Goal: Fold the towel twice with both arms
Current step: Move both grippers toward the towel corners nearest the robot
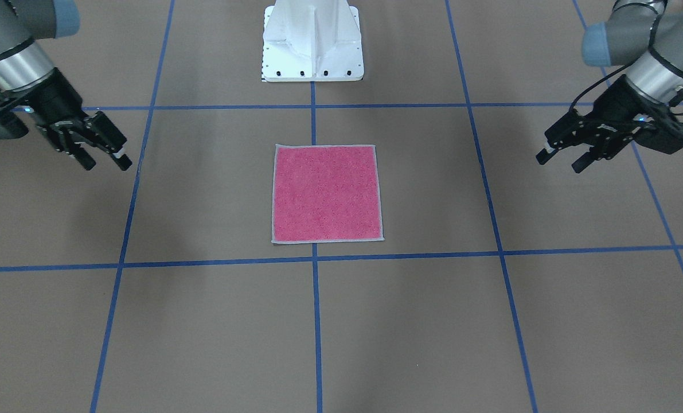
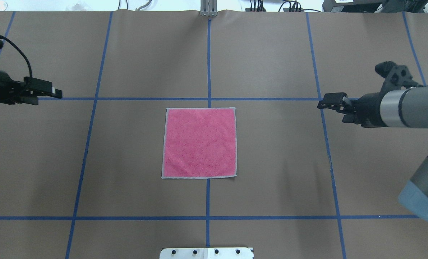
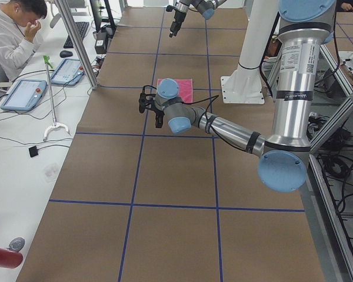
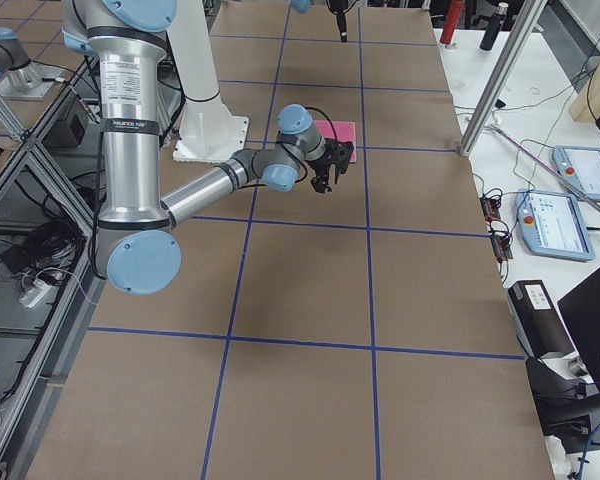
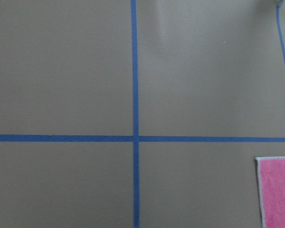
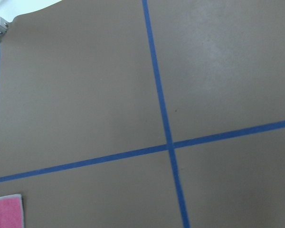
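Since the towel [image 1: 326,193] lies flat, pink face up, at the worktop's [image 1: 203,321] middle, no fold is begun, I judge. Front view: the left gripper [image 1: 559,161] and right gripper [image 1: 107,165] hang spread and empty, well apart from it, toward the worktop's ends. Overhead, its edges run square with the tape lines [image 2: 208,54]. Side views: the arms [image 3: 229,129] partly hide it. Each wrist view catches only one corner. Next, both grippers need to drop onto two corners of one edge, pinch them, and carry them to the opposite edge. No container shows.
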Robot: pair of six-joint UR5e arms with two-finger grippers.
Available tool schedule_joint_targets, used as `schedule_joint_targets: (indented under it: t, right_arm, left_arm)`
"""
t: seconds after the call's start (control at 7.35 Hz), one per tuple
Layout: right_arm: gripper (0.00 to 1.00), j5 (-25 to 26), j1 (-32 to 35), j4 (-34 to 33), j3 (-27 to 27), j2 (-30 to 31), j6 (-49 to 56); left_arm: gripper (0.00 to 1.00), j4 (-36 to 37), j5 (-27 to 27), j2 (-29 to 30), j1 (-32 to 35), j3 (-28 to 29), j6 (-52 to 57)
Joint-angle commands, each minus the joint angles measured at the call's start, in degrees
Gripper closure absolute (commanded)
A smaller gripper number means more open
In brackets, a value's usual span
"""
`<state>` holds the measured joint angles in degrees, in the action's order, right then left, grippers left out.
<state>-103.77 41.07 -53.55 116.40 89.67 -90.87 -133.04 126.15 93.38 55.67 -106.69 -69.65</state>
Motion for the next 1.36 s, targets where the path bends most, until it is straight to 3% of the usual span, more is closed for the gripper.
schedule_joint_targets:
  t: [0.0,0.14,0.27,0.54,0.82,1.22]
  right_arm:
    - [0.04,8.72,-8.78,-0.15,0.75,-2.47,-11.57]
    - [0.05,12.93,-12.29,-0.58,0.49,-4.31,-14.92]
    - [0.06,13.41,-13.63,-4.41,0.32,-6.76,-18.86]
    - [0.06,14.98,-16.96,-16.79,0.05,-15.19,-26.95]
    - [0.06,21.04,-22.32,-17.37,-2.31,-17.76,-36.79]
    - [0.06,22.91,-24.45,-17.64,-7.93,-21.81,-39.72]
  left_arm:
    - [0.00,-0.46,-10.08,3.11,-9.92,-1.24,-13.88]
    - [0.00,-0.46,-13.09,4.69,-13.70,-1.24,-19.16]
    - [0.00,-0.37,-15.90,5.84,-16.53,-1.15,-23.73]
    - [0.00,-0.29,-21.36,7.86,-22.42,-0.98,-31.29]
    - [0.00,-0.20,-26.01,9.71,-26.99,-0.89,-37.98]
    - [0.09,-0.29,-30.08,10.94,-30.26,-0.63,-48.27]
